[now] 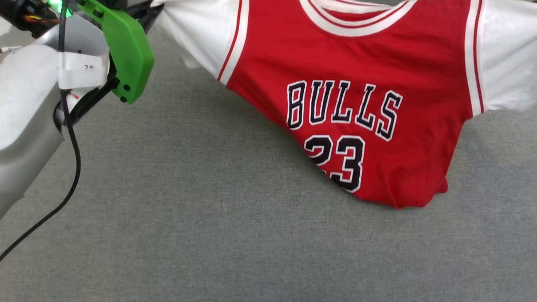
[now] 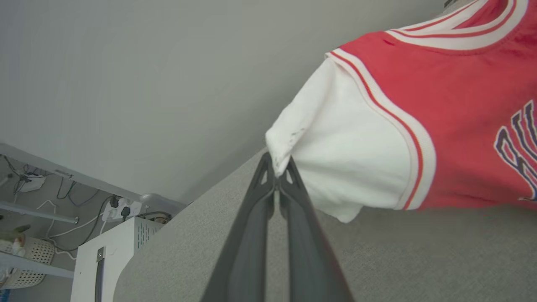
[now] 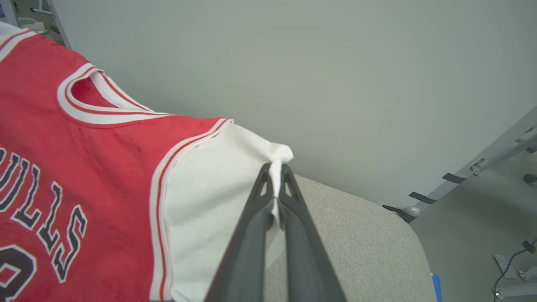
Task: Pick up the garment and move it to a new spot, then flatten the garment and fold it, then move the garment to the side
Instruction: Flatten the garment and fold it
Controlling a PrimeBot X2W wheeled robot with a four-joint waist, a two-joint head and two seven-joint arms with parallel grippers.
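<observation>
The left pincer (image 2: pixel 277 170) is pinched shut on the very tip of one white sleeve. The right pincer (image 3: pixel 275 173) is closed the same way on the tip of the other. Between them hangs the red basketball-style T-shirt (image 1: pixel 356 63) with white sleeves, striped trim and black lettering. Its chest faces the robot, collar up, and it is stretched sleeve to sleeve from one arm across to the other. The body drops from that line toward the grey cloth-covered counter (image 1: pixel 188 235), where the hem looks bunched and skewed to the robot's right, seemingly touching the surface. Neither arm is nearer, as each holds one end. I'd judge it is about to be laid down. Flattening will turn on a taut sleeve line while the crumpled hem draws out straight.
</observation>
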